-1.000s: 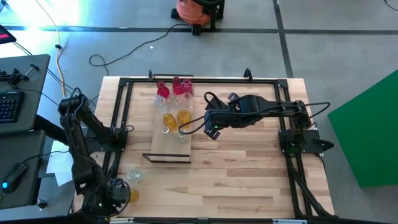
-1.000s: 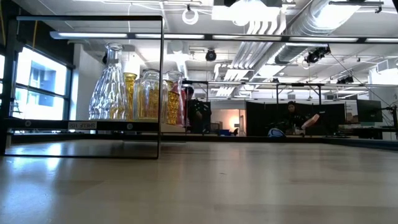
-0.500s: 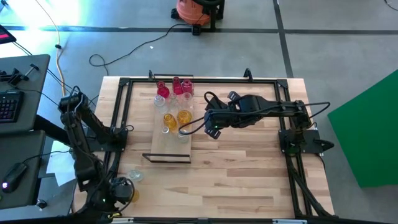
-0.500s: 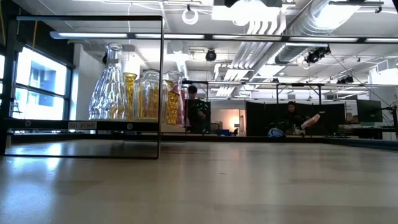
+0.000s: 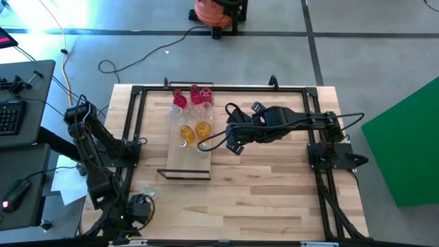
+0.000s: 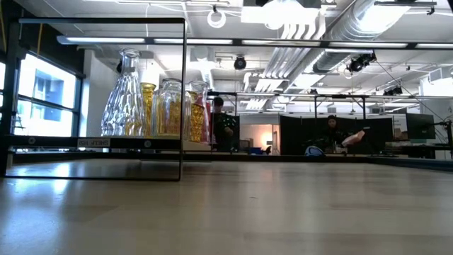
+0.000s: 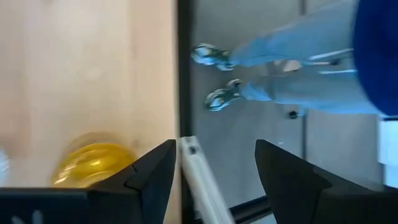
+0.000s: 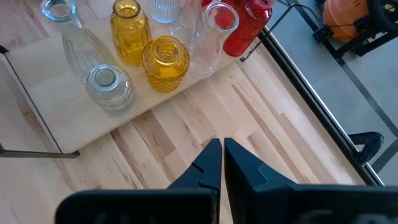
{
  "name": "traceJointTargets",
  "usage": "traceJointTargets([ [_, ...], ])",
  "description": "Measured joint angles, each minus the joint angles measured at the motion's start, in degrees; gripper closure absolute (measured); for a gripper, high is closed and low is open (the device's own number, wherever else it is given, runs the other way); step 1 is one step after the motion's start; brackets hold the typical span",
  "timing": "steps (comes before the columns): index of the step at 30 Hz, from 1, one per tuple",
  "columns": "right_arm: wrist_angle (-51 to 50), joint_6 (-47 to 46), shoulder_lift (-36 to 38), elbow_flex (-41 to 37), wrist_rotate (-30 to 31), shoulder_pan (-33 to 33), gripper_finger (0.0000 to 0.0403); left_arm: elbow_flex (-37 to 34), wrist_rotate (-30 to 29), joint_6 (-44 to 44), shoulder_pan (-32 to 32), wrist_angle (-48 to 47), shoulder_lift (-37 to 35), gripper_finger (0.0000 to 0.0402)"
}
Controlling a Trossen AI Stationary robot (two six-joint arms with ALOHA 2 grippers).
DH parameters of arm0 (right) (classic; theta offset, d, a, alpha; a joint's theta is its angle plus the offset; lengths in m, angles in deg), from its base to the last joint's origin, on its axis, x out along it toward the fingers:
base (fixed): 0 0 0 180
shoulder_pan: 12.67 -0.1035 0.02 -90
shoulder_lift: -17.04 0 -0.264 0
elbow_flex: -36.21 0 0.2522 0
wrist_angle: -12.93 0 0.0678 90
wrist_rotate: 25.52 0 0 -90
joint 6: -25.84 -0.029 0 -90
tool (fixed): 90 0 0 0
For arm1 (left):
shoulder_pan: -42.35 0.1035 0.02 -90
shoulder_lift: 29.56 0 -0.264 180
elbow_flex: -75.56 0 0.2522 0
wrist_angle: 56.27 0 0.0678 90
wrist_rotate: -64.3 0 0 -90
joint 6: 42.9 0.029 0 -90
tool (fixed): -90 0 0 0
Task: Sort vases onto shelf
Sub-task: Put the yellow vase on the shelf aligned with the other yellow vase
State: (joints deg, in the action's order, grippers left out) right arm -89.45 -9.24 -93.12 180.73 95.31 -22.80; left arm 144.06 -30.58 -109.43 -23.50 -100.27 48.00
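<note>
Currently the left gripper [image 7: 211, 171] hangs spread wide at the table's near left corner, an amber vase [image 7: 93, 163] just beside one finger; the right gripper [image 8: 219, 163], pinched shut, hovers beside the shelf [image 5: 185, 162], well apart from that vase.

The left arm folds down along the near left corner of the surface [image 5: 260, 199], its dark links running from a raised elbow beyond the left edge to the wrist at that corner. The left tool [image 5: 137, 208] points downward there with its two fingers [image 7: 149, 174] spread wide apart, nothing between them. The right arm reaches from its base at the right edge of the surface toward the middle, forearm level. The right tool [image 5: 234, 144] hangs above the boards, its fingers [image 8: 208, 168] pressed together and empty
</note>
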Motion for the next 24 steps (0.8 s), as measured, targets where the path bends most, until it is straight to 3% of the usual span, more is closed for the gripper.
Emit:
traceJointTargets([
  [15, -0.14, -0.92, -0.01, 0.00, 0.65, -0.79, 0.0403, 0.00, 1.35, -2.29, -2.06, -13.37, 0.00, 0.0192],
  [24, -0.13, -0.92, -0.02, 0.00, 0.65, -0.81, 0.0403, 0.00, 0.88, -2.29, -2.09, -13.03, 0.00, 0.0179],
])
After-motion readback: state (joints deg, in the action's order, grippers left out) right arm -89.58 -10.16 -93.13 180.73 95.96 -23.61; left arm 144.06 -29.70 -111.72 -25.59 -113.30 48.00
